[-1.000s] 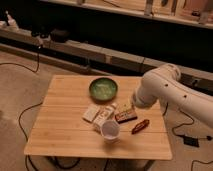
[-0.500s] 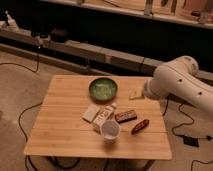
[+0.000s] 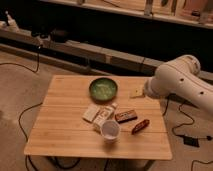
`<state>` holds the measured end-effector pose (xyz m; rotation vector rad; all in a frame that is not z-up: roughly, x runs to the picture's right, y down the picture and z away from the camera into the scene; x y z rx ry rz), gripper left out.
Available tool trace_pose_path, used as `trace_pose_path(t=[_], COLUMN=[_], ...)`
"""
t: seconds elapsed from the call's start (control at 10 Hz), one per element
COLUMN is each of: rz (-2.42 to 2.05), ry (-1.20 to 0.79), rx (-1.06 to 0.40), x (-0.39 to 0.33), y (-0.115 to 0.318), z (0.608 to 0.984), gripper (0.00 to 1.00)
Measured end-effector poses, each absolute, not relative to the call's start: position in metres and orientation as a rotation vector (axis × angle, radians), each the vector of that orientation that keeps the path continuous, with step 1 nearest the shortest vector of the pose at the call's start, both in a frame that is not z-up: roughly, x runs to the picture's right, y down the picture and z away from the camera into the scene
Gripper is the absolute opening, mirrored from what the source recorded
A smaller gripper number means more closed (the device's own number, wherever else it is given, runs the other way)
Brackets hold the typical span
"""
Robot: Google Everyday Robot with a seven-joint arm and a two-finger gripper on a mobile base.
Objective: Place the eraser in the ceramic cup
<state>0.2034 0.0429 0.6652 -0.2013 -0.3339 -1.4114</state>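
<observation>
The gripper (image 3: 141, 92) hangs at the worktop's right edge; I cannot tell its state. The eraser (image 3: 126, 116) lies front-left of it, its length running along the front edge.

On the table (image 3: 60, 135), the eraser (image 3: 126, 116) is lying just behind-right of the ceramic cup (image 3: 110, 131); the bowl (image 3: 103, 89) is sitting farther behind it, and the gripper (image 3: 146, 91) is hanging behind-right, beyond the eraser.

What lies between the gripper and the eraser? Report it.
Only bare table, seen in the camera view. The gripper is right of the green bowl; the eraser lies nearer the camera.
</observation>
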Motion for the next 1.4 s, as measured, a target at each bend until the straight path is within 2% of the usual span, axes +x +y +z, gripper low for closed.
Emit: trace_pose_path(t=[0.2, 0.6, 1.0, 1.4], rz=[-1.387, -1.143, -0.815, -0.751], ry=[-0.321, -0.221, -0.166, -0.177], rx=[-0.216, -0.290, -0.333, -0.351], x=[0.207, 0.230, 0.234, 0.232], y=[0.040, 0.028, 0.033, 0.037], z=[0.673, 0.722, 0.765, 0.771], gripper=[0.80, 0.80, 0.80, 0.80])
